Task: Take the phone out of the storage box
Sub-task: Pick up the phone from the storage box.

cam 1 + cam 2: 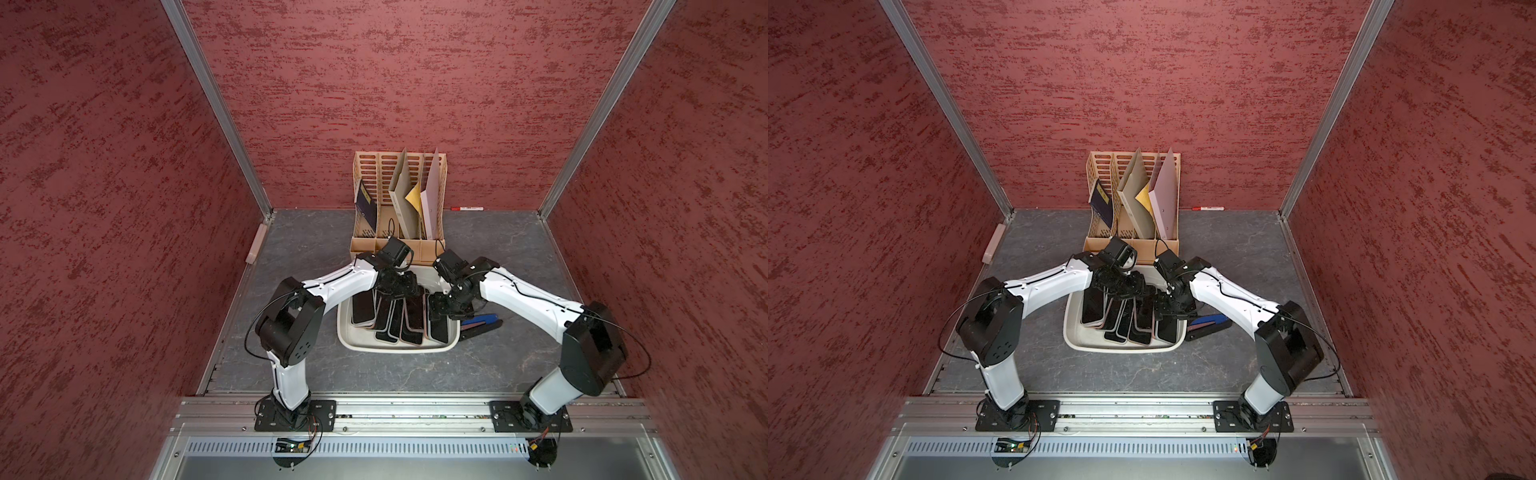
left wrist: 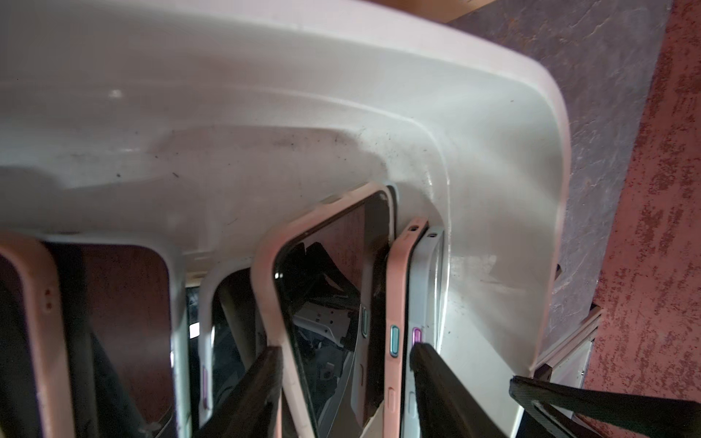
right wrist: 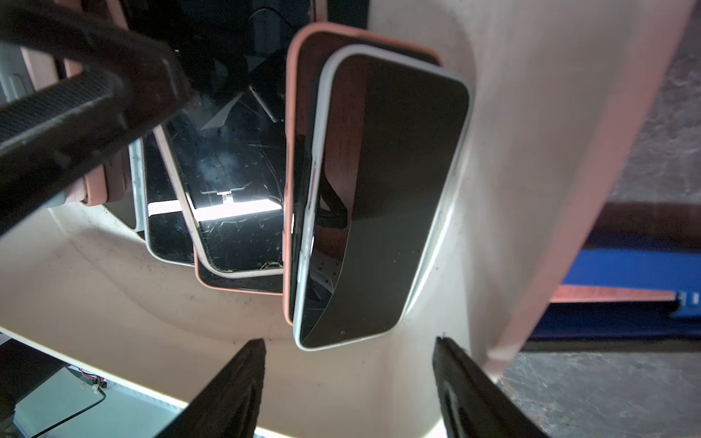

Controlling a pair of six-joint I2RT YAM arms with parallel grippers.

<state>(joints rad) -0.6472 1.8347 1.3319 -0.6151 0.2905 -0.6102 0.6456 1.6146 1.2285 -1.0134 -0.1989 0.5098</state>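
Only the wrist views show the jaws clearly. In a corner of the shallow off-white plastic storage box [image 1: 395, 348], the left gripper [image 2: 346, 347] stands apart around a tilted pink-cased phone [image 2: 333, 265]; whether it presses is not clear. The right gripper [image 3: 349, 340] gapes empty beside a white-cased phone [image 3: 398, 189] near the wall.

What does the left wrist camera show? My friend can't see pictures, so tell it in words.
The left gripper reaches into the off-white box, its two black fingers apart with a pink-cased phone leaning between them. More phones lean beside it. Grey table and red wall show past the box's rim.
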